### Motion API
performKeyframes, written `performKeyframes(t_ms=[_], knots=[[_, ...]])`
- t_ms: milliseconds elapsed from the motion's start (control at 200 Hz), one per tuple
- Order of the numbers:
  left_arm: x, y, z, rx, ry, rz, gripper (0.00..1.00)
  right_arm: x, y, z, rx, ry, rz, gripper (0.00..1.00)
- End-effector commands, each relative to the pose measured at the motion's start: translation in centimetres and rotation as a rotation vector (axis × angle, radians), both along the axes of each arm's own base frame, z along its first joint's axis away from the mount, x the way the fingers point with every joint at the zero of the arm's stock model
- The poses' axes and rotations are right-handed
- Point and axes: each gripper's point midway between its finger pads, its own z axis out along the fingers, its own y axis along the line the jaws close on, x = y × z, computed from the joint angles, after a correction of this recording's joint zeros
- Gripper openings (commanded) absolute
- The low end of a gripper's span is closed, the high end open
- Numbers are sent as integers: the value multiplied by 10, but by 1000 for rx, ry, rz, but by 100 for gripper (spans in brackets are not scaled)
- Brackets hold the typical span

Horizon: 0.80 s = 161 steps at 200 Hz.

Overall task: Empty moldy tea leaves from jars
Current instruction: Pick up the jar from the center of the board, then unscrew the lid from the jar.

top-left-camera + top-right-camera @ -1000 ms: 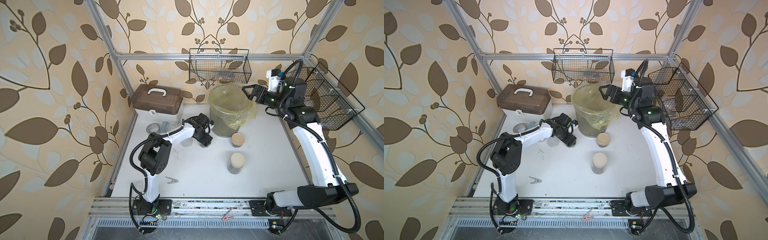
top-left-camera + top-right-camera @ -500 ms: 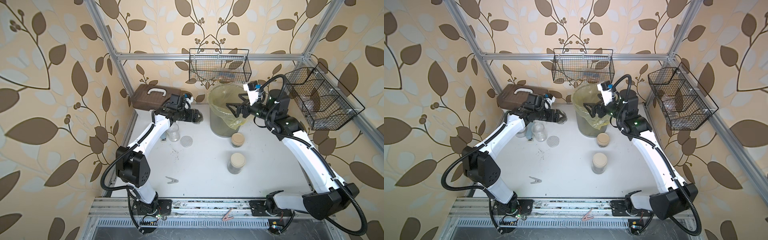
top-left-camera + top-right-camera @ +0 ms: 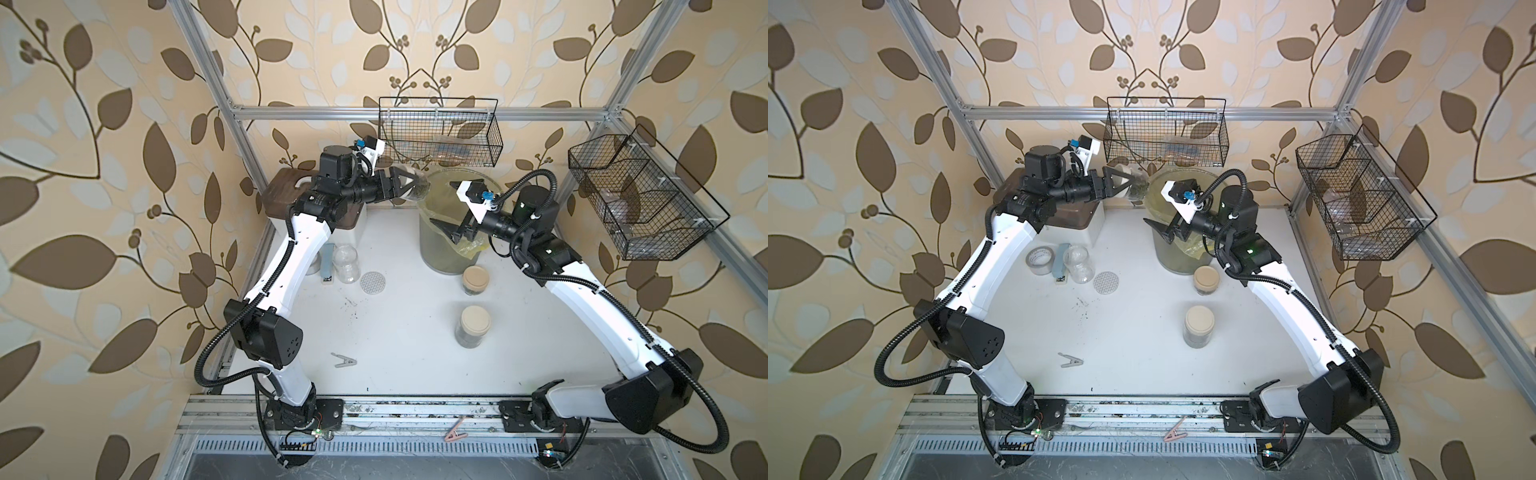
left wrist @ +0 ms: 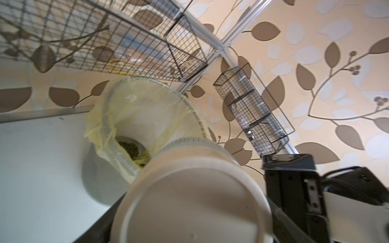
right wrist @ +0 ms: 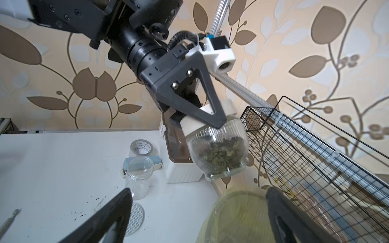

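The left claw [image 5: 210, 126] is clamping the small clear ribbed glass jar [image 5: 195, 147] at its beige lid [image 4: 189, 199], tilting it beside the grey bin with yellow liner [image 3: 440, 266]. The dark green moldy tea leaves [image 5: 223, 154] are sitting inside the jar. The right claw [image 5: 200, 190] is hovering wide over the bin, likely to unscrew the lid.

The left arm rises from its front mount with the elbow jutting outward. Its white forearm slants up toward the back, and the wrist is bent so the left hand [image 3: 409, 185] points toward the middle. That hand's fingers are clamped on a jar [image 5: 221, 153] near its lid. The right arm runs low from its mount, bends at the outer elbow and climbs inward. The right hand [image 5: 199, 190] faces the left one from slightly lower, jaws spread wide, holding nothing, near but not touching
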Motion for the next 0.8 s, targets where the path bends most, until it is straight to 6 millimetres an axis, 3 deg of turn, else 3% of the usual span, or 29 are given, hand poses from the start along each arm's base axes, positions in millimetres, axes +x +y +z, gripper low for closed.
performKeyframes(t_ms=[0,170,800], knots=[[-17,-8,48,-116,-93,-114,49,-2,13,20,-2,-120,56,99],[-21,-11,38,-111,-69,-155,50,7,24,20,15,-118,72,98],[-32,-21,32,-112,-27,-271,49,38,19,5,-134,-190,40,97]])
